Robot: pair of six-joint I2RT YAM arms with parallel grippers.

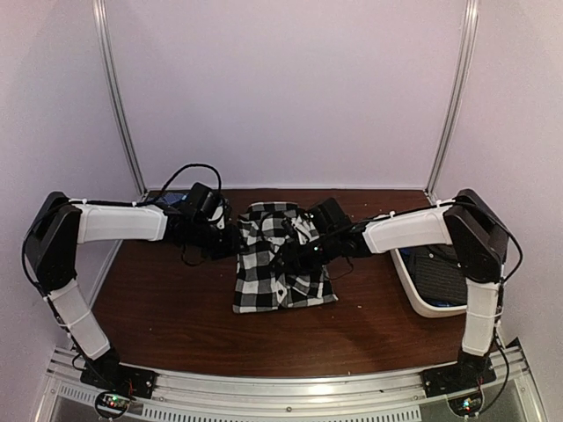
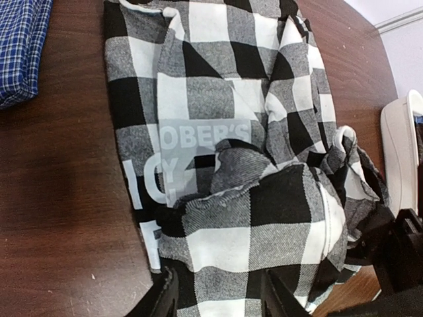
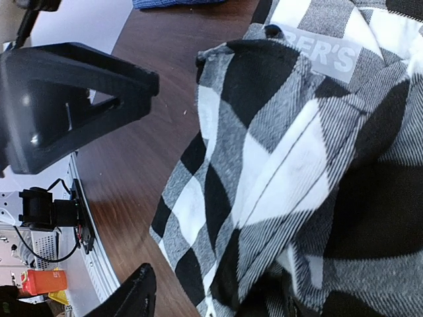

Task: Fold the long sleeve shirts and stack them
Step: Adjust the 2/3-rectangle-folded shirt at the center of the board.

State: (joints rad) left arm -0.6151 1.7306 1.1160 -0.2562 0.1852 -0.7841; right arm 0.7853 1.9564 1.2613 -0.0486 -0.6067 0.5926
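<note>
The black-and-white checked shirt [image 1: 277, 259] lies partly folded in the middle of the table, printed label showing. My left gripper [image 1: 230, 237] is at its left edge; in the left wrist view the shirt [image 2: 225, 132] runs between the spread fingers [image 2: 162, 294], so the gripper [image 2: 219, 297] is open. My right gripper [image 1: 303, 253] is over the middle of the shirt. In the right wrist view the gripper [image 3: 211, 300] shows one finger [image 3: 135, 294] well off the cloth [image 3: 277, 145]; the other is against the shirt. The blue patterned shirt [image 2: 20, 46] lies folded at the far left.
A white oval basket [image 1: 413, 290] stands at the table's right edge with dark cloth [image 1: 440, 272] inside. The left gripper's black body [image 3: 66, 112] is close to the right wrist. Metal frame posts stand at the back corners.
</note>
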